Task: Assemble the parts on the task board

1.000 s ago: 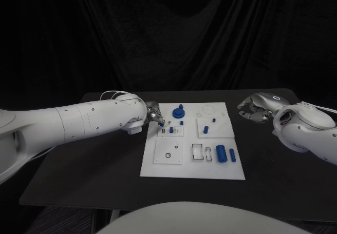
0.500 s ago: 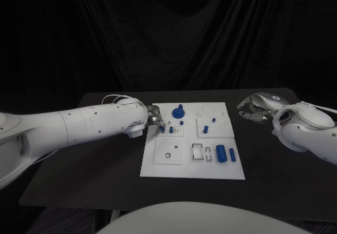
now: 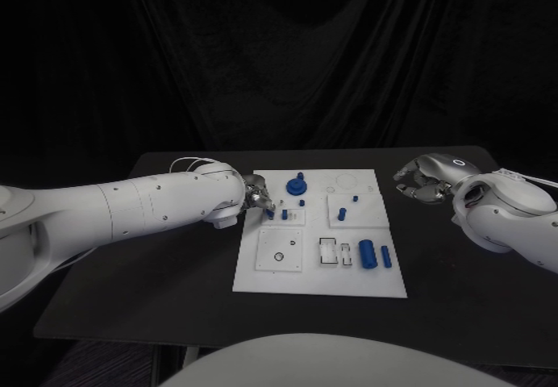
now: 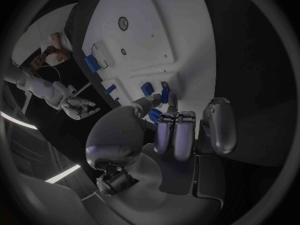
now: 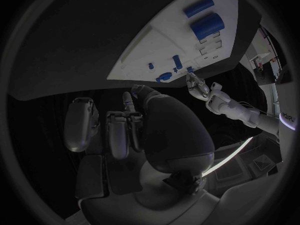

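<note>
At the far left of the white board point(image 3: 320, 242), the left hand point(image 3: 258, 196) seems to pinch a small blue peg point(image 4: 154, 116); next comes seating it squarely. Right hand point(image 3: 421, 184) waits curled, empty, beside the board's right edge.

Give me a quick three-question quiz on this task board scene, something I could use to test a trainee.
1. True or false: the right hand rests on the task board.
2. Which hand is at the board's far left part, fingers by a small blue part? A) left hand B) right hand C) both
3. Fill in: the large blue cylinder lies near the board's ____ right corner (near or far, from the robot).

Key
1. False. It hangs over the black table, beside the board's far right corner, curled on nothing.
2. A.
3. Near.
</note>
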You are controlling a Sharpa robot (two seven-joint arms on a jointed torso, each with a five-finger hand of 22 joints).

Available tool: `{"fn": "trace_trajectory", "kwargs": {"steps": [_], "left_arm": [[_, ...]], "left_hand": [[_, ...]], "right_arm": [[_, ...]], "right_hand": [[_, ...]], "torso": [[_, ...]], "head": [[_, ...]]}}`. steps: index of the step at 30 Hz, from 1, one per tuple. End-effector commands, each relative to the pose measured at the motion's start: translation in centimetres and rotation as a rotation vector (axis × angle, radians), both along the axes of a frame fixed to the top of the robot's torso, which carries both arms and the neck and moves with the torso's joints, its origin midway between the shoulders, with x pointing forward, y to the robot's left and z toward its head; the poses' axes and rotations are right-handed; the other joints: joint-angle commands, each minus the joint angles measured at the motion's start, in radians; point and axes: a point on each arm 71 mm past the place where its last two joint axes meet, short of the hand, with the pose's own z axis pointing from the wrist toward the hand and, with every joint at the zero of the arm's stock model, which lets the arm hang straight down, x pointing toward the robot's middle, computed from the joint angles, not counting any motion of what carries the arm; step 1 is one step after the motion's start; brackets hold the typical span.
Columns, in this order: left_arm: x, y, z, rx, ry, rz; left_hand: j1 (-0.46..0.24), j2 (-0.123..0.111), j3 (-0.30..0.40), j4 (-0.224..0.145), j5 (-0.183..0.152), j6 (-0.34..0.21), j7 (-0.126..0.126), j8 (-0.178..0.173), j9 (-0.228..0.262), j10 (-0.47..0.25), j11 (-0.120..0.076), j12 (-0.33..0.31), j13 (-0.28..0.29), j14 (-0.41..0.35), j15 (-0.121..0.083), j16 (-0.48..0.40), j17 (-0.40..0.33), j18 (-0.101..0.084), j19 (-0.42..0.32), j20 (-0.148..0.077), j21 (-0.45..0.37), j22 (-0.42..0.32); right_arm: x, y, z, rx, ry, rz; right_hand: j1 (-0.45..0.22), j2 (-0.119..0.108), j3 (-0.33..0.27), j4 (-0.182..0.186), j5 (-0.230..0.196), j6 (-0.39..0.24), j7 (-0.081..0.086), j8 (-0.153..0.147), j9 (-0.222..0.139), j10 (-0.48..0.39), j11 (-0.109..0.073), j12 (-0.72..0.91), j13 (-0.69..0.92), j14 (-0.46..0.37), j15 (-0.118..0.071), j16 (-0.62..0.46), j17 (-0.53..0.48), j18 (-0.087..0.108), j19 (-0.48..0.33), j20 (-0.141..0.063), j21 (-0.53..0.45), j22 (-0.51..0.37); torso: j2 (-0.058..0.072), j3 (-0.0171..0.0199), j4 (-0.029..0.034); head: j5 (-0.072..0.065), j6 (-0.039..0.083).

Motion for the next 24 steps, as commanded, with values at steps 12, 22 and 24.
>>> {"fn": "trace_trajectory", "kwargs": {"steps": [12,22,24], "left_arm": [[-0.46,-0.18,-0.39,-0.006,0.023,-0.013],[-0.56,-0.18,-0.63,-0.007,0.032,-0.019],[-0.57,-0.23,-0.68,-0.008,0.033,-0.021]], "left_hand": [[0.0,0.01,0.005,0.008,-0.019,0.002,-0.005,0.013,0.03,0.104,-0.007,0.004,0.263,0.106,-0.009,0.006,0.264,-0.003,0.001,-0.006,-0.006,0.175],[0.0,0.011,0.006,0.009,-0.021,0.001,-0.005,0.014,0.03,0.104,-0.007,0.004,0.263,0.106,-0.009,0.006,0.264,-0.002,-0.002,-0.006,-0.012,0.173],[-0.002,0.011,0.007,0.014,-0.037,-0.003,-0.005,0.017,0.029,0.104,-0.006,0.004,0.263,0.106,-0.008,0.006,0.264,-0.002,-0.003,-0.006,-0.014,0.173]], "right_arm": [[-0.05,0.01,-0.11,-0.004,0.005,-0.012],[-0.01,0.03,-0.13,-0.006,0.006,-0.012],[-0.01,0.05,-0.14,-0.006,0.007,-0.012]], "right_hand": [[-0.006,0.002,0.006,0.001,0.004,-0.002,0.001,-0.002,-0.002,0.075,0.007,-0.005,0.237,0.1,0.007,-0.004,0.251,0.02,-0.007,-0.002,-0.005,0.175],[-0.008,0.002,0.009,-0.002,0.004,-0.003,0.002,-0.002,-0.002,0.074,0.008,-0.006,0.236,0.099,0.008,-0.006,0.25,0.02,-0.008,-0.002,-0.008,0.174],[-0.008,0.002,0.01,-0.002,0.004,-0.003,0.002,-0.002,-0.003,0.073,0.008,-0.006,0.236,0.099,0.008,-0.006,0.25,0.02,-0.009,-0.002,-0.008,0.174]], "torso": [[-0.002,0.0006,0.0012],[-0.001,0.0009,0.0004],[-0.001,0.0005,0.0003]], "head": [[0.013,0.0],[0.014,0.0],[0.013,0.0]]}}
